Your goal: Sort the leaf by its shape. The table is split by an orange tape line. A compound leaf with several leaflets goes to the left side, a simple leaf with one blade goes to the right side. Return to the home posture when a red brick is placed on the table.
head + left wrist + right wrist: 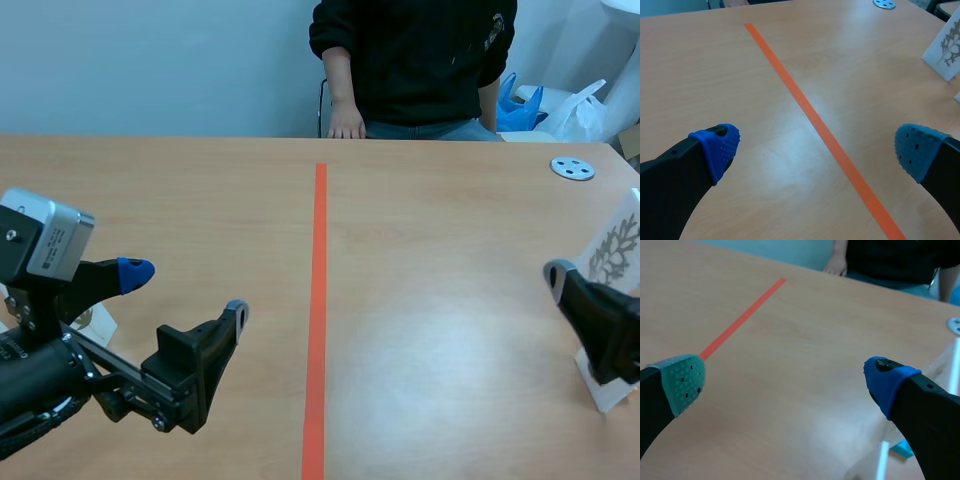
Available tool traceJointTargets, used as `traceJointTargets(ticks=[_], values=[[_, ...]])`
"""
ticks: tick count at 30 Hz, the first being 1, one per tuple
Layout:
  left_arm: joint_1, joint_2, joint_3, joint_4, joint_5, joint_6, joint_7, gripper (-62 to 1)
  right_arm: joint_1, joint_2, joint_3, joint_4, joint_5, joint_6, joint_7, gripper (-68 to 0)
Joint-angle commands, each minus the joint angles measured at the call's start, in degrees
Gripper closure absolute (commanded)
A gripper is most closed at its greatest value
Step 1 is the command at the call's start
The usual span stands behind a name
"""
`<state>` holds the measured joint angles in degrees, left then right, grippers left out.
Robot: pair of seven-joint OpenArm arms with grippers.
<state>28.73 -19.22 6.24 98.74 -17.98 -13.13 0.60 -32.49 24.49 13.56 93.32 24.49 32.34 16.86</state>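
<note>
Scene view: left gripper (186, 292) gapes wide left of the tape line (318, 300); right gripper (785, 382), equally wide, sits right of it by the leaf card (617, 246).

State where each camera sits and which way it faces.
Scene view: between the arms, facing across the table toward the person; open left gripper shows.
Left wrist view: above that gripper, looking down at the orange tape line.
Right wrist view: above the open right gripper, facing table and person.
All three share the orange tape line.
</note>
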Motion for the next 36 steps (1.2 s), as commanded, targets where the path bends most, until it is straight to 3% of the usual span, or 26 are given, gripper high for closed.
traceJointTargets(ticks=[1,10,15,36], values=[[0.15,-0.04,-0.48,1.38,-0.37,-0.13,-0.76,-62.3,0.81,0.90,-0.46,2.67,0.61,-0.81,-0.26,-67.9],[0.13,-0.02,-0.48,1.38,-0.37,-0.13,-0.76,-62.3,0.79,0.90,-8.02,10.82,0.59,-9.81,-6.93,-67.9],[0.13,-0.02,-0.48,1.38,-0.37,-0.13,-0.76,-62.3,0.96,0.87,-11.76,11.04,0.00,-12.87,-7.15,-67.9],[0.15,-1.77,-0.46,1.38,-0.39,-1.62,-0.76,-62.3,0.96,0.90,-13.20,11.04,-0.02,-13.09,-7.13,-67.9]])
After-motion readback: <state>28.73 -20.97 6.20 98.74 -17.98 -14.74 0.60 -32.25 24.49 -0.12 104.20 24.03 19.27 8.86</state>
